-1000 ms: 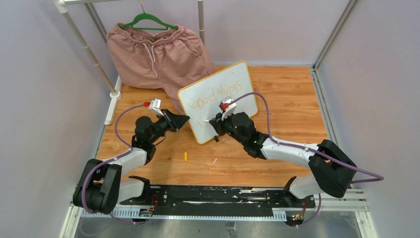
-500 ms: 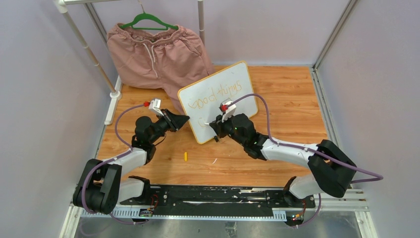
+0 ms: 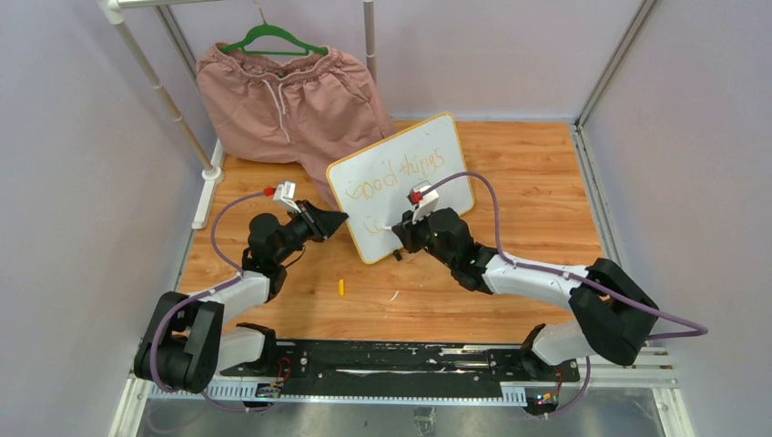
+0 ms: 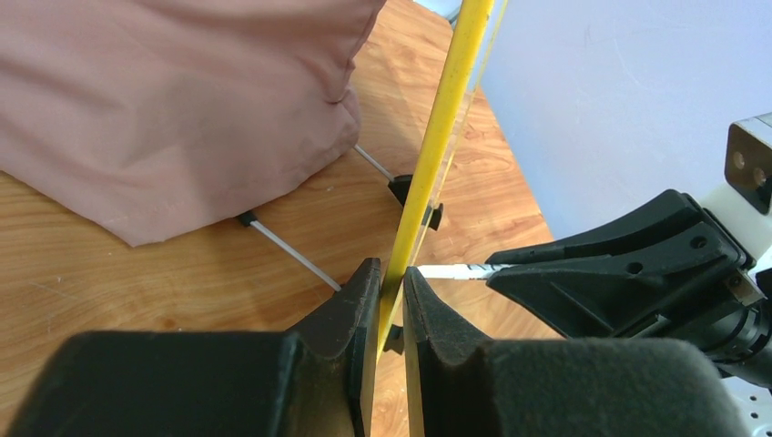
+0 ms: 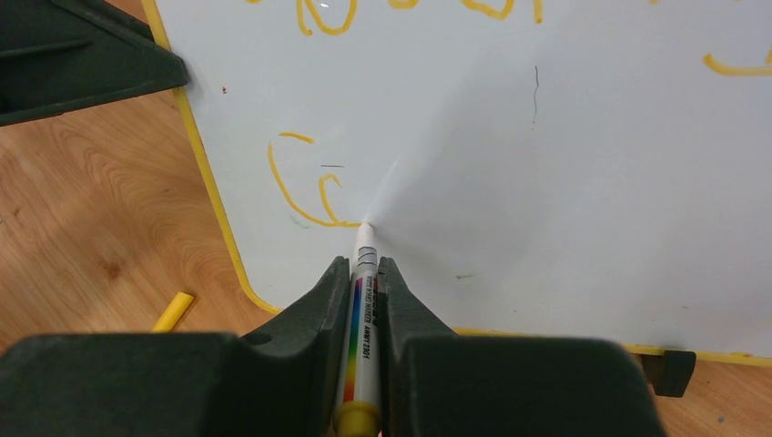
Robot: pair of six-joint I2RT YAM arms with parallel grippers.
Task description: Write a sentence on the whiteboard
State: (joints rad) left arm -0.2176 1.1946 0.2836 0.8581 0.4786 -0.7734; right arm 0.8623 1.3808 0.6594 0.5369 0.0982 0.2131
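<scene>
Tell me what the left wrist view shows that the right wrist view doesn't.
Left wrist only: the pink shorts, and the left gripper clamped on the whiteboard frame. Right wrist only: the orange writing and a small yellow piece on the table. Both: the whiteboard, and the right gripper holding the marker, tip on the board.

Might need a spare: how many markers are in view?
1: the marker clamped in the right tool, tip on the whiteboard. The shorts could hide others.
</scene>
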